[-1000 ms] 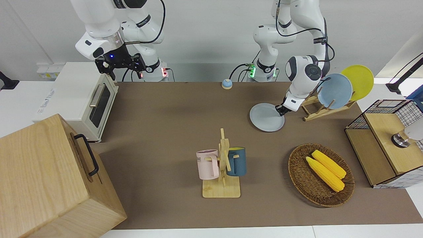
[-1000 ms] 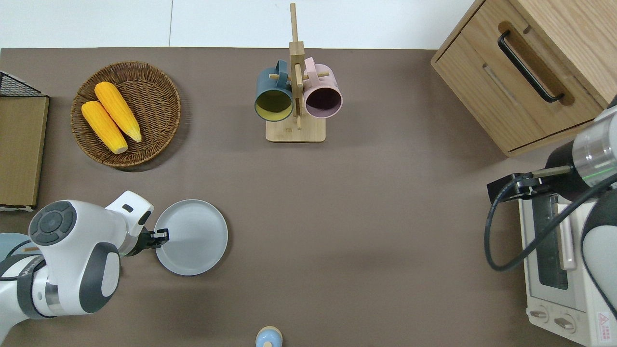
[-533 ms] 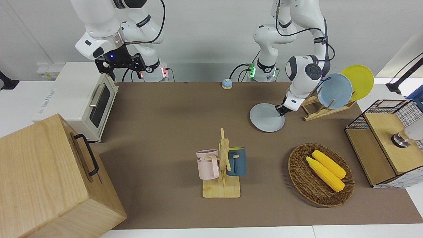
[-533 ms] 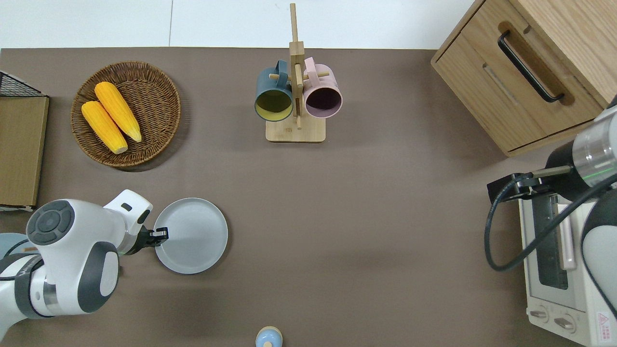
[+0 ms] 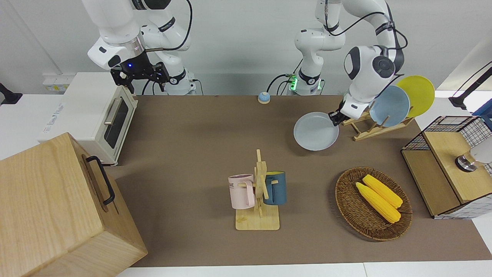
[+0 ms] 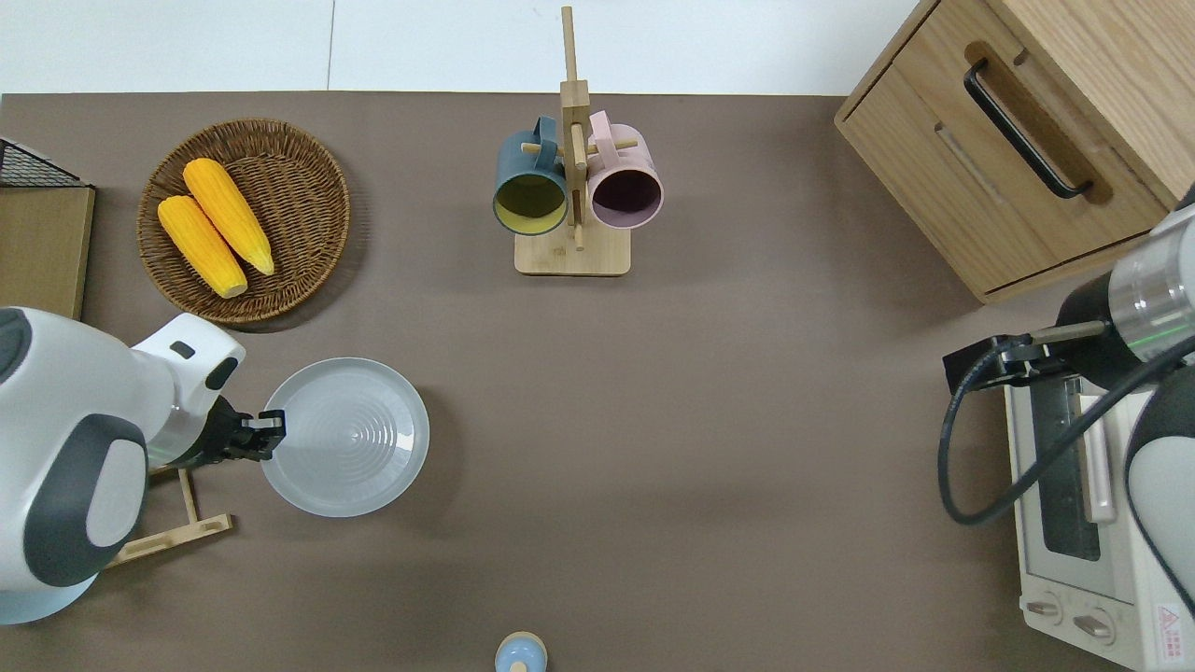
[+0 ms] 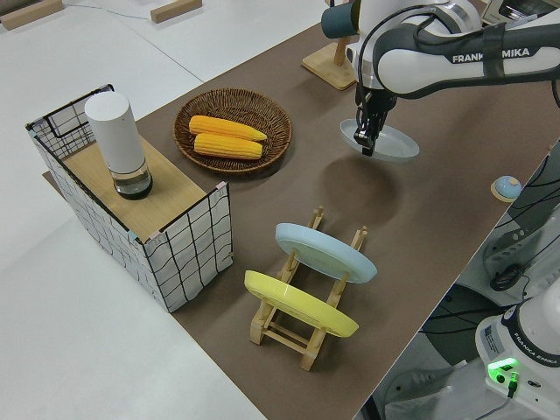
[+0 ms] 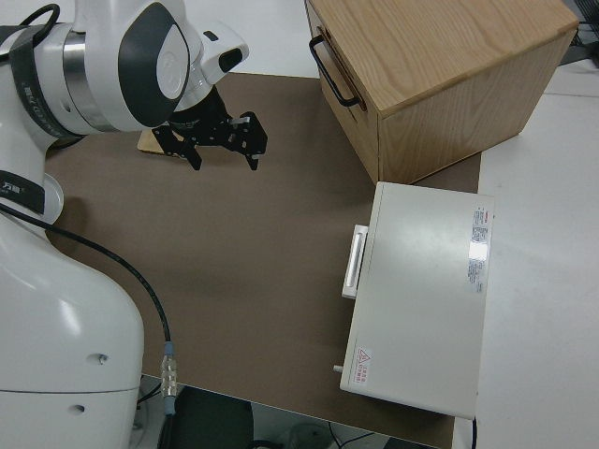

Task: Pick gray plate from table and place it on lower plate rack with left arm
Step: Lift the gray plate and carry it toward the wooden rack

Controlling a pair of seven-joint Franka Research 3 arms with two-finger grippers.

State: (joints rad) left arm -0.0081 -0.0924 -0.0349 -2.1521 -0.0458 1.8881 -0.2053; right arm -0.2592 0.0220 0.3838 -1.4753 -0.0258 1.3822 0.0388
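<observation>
The gray plate (image 5: pixel 316 131) hangs roughly level above the brown mat of the table (image 5: pixel 200 146), casting a shadow on it. My left gripper (image 5: pixel 333 117) is shut on the plate's rim at the edge nearest the lower plate rack (image 5: pixel 369 129). In the overhead view the left gripper (image 6: pixel 271 431) holds the gray plate (image 6: pixel 345 437) over the mat just beside the rack (image 6: pixel 173 532). The rack holds a light blue plate (image 5: pixel 390 105) and a yellow plate (image 5: pixel 417 94) on edge. My right arm is parked, its gripper (image 8: pixel 223 154) open and empty.
A wicker basket (image 5: pixel 348 207) with two corn cobs lies farther from the robots than the rack. A wire-sided box (image 5: pixel 449 165) stands at the left arm's end. A mug stand (image 5: pixel 257 192) is mid-table. A toaster oven (image 5: pixel 96 115) and wooden cabinet (image 5: pixel 57 207) stand at the right arm's end.
My left gripper has lifted the gray plate off the mat and carried it a little toward the rack. The right arm has not moved.
</observation>
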